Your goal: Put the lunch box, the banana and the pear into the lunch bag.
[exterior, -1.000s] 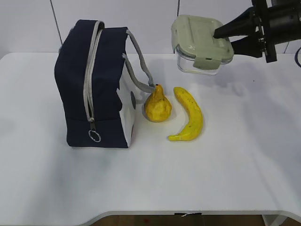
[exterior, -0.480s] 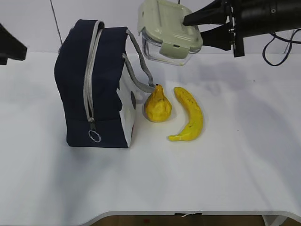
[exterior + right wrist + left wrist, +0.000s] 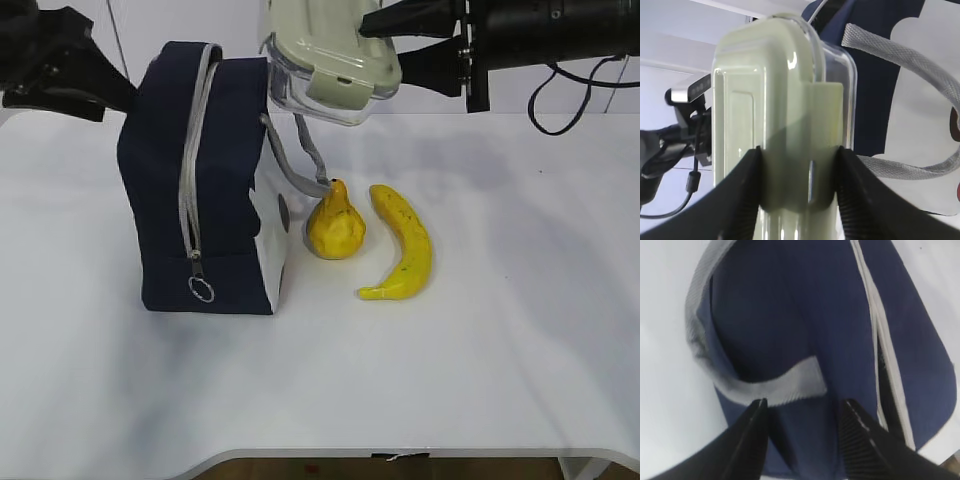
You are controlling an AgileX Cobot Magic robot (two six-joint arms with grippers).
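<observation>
We have the lunch box (image 3: 330, 62) clamped in the right end effector (image 3: 375, 35), one finger on the sage lid and one beneath the clear tub, carried in the air at about 12 o'clock of the scene and just touching or overlapping the top right edge of the lunch bag (image 3: 200, 180). We judge the box rigid, light and smooth-walled, so a grip across lid and base near one clip suits it, though the plastic could slide if the hold slackens. The left end effector (image 3: 802, 412) hangs with its jaws parted and nothing between them over the bag's navy top, near a grey webbing handle (image 3: 775, 387); we think it is placed to steady or spread the soft fabric. The zipper (image 3: 190, 170) runs up the front and over the top, and we cannot tell how wide the mouth stands, which matters because the box looks nearly as broad as the bag. The other handle (image 3: 300, 150) droops at 3 o'clock of the bag and could snag the box. The pear (image 3: 335, 222) sits against the bag's right side, and the banana (image 3: 403, 245) lies just beside it at 3 o'clock; both look softer and bruisable. The bench (image 3: 500, 350) gives ample room toward 6 o'clock and 3 o'clock.
</observation>
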